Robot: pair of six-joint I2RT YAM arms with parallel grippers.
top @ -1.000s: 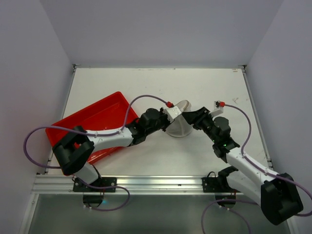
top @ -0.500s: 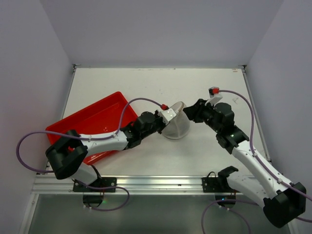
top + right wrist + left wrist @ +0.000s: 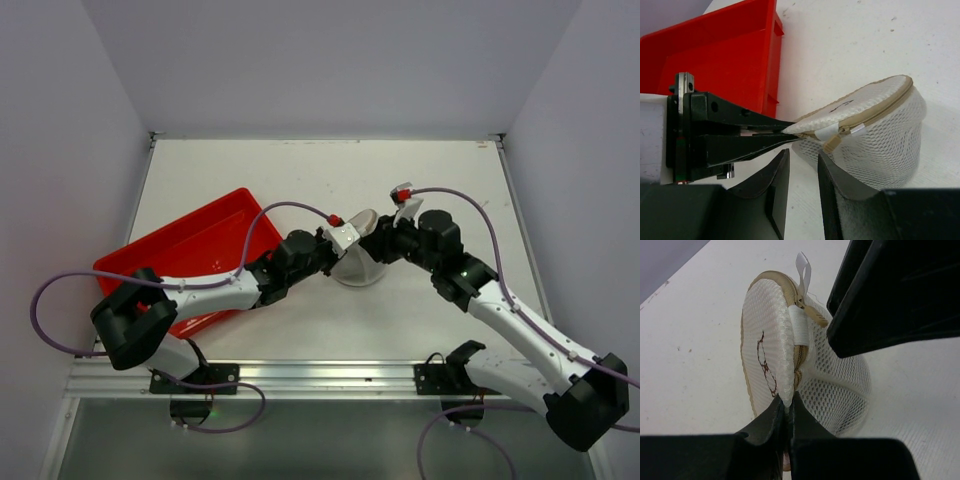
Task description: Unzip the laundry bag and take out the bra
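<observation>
White mesh laundry bag (image 3: 362,268) mid-table, near red tray (image 3: 200,240). Your left gripper (image 3: 786,412) pinches its lid edge tight. Your right gripper (image 3: 802,192): fingers narrowly parted, empty, just beside the tan zipper tab (image 3: 832,145).

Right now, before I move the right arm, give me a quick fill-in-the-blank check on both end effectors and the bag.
1. The left end effector is ____ on the rim of the laundry bag.
2. The right end effector is ____, close to the zipper pull but not gripping it.
3. The tray beside the left arm is ____ in colour.

Missing words: shut; open; red.
</observation>
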